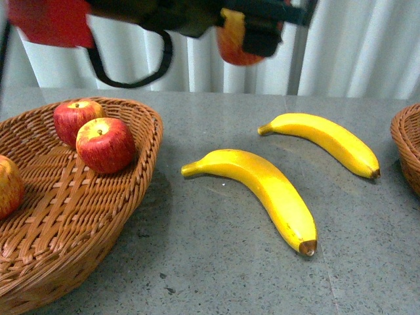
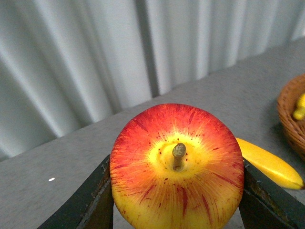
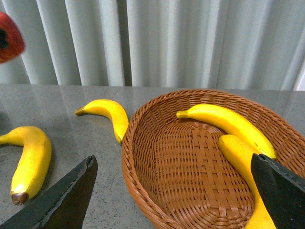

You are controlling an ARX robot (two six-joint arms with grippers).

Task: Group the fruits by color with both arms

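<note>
Grips a red-and-yellow apple (image 2: 177, 167) between the fingers (image 2: 95, 205) of the left gripper (image 2: 178, 210), stem facing the wrist camera, high above the grey table (image 1: 216, 275). Beneath that gripper, a near banana (image 1: 262, 190) and a far banana (image 1: 328, 141) loose on the table; lower and further left, a wicker basket (image 1: 79, 223) with three more apples (image 1: 105, 144). Holds the right gripper (image 3: 171, 200) spread wide and empty, with a second basket (image 3: 143, 157) just ahead of it, two bananas (image 3: 228, 121) inside
</note>
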